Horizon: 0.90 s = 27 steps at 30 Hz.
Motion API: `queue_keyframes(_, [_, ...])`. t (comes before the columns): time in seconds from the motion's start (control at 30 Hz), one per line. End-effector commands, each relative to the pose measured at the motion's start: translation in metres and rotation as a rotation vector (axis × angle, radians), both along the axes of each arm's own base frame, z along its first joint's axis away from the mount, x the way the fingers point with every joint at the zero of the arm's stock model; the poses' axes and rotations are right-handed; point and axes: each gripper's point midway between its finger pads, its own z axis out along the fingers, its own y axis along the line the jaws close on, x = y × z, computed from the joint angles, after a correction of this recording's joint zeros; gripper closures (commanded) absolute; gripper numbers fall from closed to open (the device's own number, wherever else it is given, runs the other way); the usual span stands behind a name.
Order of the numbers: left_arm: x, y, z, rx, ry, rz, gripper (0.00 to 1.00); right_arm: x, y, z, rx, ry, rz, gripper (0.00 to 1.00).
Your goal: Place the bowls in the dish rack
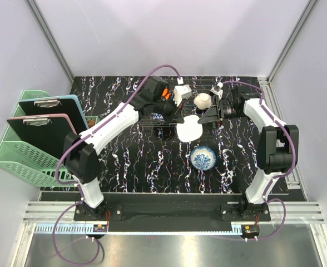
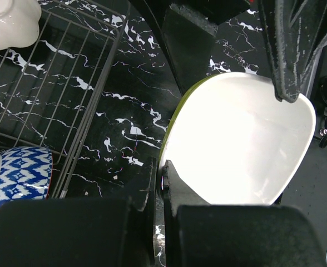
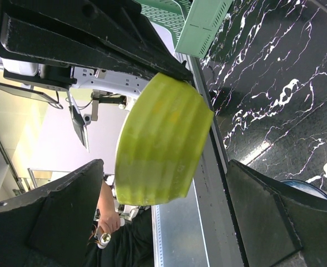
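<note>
My left gripper (image 2: 162,169) is shut on the rim of a lime-green bowl (image 2: 247,139) with a white inside, held tilted above the table at the front edge of the dish rack (image 2: 69,94). From above, that bowl (image 1: 188,129) hangs between both grippers. My right gripper (image 3: 163,167) stands open, and the bowl's green ribbed outside (image 3: 160,144) reaches down between its fingers without visibly touching them. A cream bowl (image 1: 203,100) and a blue-and-white patterned bowl (image 2: 19,175) sit in the rack (image 1: 169,119). Another blue-and-white bowl (image 1: 203,157) lies on the table in front.
A mint-green slatted basket (image 1: 24,150) holding clipboards (image 1: 46,125) stands at the left edge of the table. The black marbled tabletop (image 1: 135,161) stretches between the arm bases and the rack. Grey walls close the back and sides.
</note>
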Motion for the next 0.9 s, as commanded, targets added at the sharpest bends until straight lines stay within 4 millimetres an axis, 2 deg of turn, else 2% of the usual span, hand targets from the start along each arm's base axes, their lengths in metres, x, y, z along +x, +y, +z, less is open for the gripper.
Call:
queue_keyframes(0.0, [0.013,-0.011,0.015,-0.046,-0.061,0.002,1.0,-0.012,0.0,0.031,0.114,-0.041,0.027,0.01])
queue_keyframes(0.27, [0.015,-0.015,0.018,-0.05,-0.069,0.002,1.0,-0.014,0.0,0.031,0.12,-0.039,0.028,0.12])
queue_keyframes(0.63, [0.014,-0.018,0.023,-0.063,-0.071,-0.001,1.0,-0.016,0.006,0.022,0.123,-0.01,0.047,0.19])
queue_keyframes(0.87, [0.014,-0.02,0.022,-0.064,-0.072,-0.002,1.0,-0.022,0.014,0.022,0.13,-0.001,0.076,0.22])
